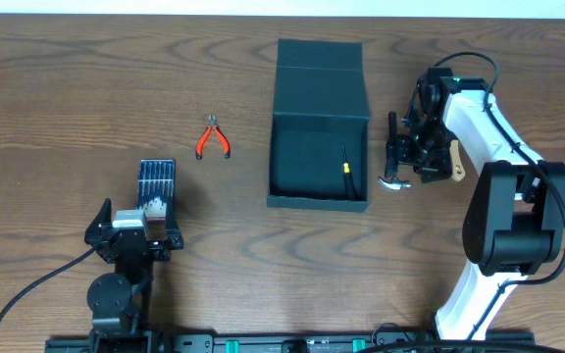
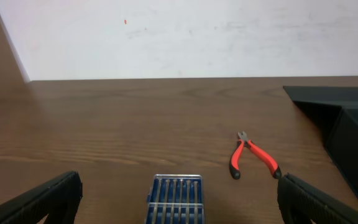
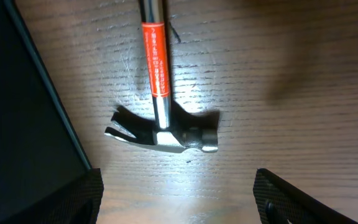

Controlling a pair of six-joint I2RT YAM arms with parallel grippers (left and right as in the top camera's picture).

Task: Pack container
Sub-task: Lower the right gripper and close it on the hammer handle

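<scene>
The container (image 1: 319, 157) is a dark teal box at mid-table with its flap lid (image 1: 319, 71) folded back, and its wall shows in the left (image 2: 353, 140) and right (image 3: 17, 106) wrist views. A thin tool with a yellow handle (image 1: 346, 169) lies inside it. A hammer (image 3: 166, 134) with an orange label lies on the table right of the box, its head (image 1: 393, 182) showing from above. My right gripper (image 1: 407, 147) (image 3: 179, 199) hovers open over the hammer with nothing between its fingers. My left gripper (image 1: 135, 233) (image 2: 179, 208) stands open just in front of a blue bit case (image 1: 156, 182) (image 2: 176, 198).
Red-handled pliers (image 1: 213, 137) (image 2: 252, 155) lie on the wood left of the box. A black cable (image 1: 27, 294) trails from beside the left gripper toward the front. A white wall (image 2: 185, 37) rises behind the table's far edge.
</scene>
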